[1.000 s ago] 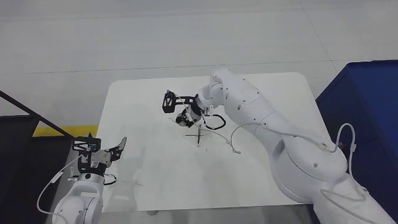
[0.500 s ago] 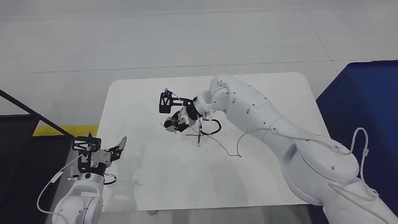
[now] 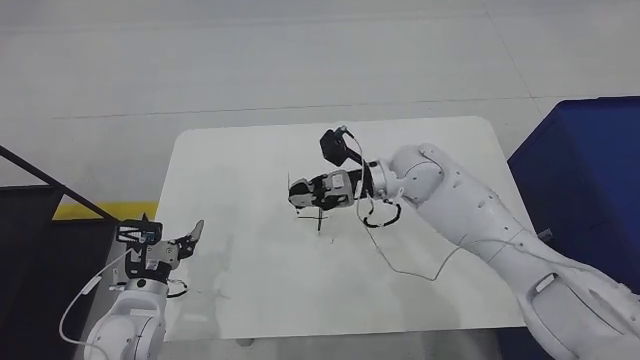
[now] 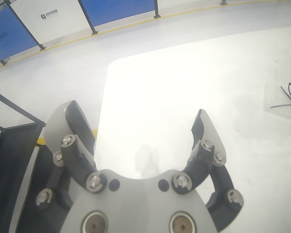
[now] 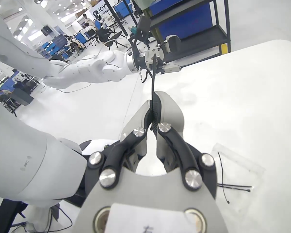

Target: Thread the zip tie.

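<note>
My right gripper (image 5: 154,98) is shut on a black zip tie (image 5: 152,83), whose strap sticks out straight past the fingertips. In the top view the right gripper (image 3: 296,194) hangs over the middle of the white table (image 3: 230,170). Just beside it, loose black zip ties (image 3: 318,218) lie crossed on the table; they also appear as zip ties (image 5: 232,186) on a clear sheet and as zip ties (image 4: 289,98) far off. My left gripper (image 4: 138,112) is open and holds nothing. It stays at the table's near left corner as the left gripper (image 3: 185,240).
A thin white cable (image 3: 400,260) trails from the right arm across the table. A blue cabinet (image 3: 590,160) stands off the table's right side. A black frame (image 3: 40,175) stands by the left corner.
The right arm has swung its wrist around and drawn back toward the right, so the gripper now sits slightly right of where it was. The left arm has kept still.
</note>
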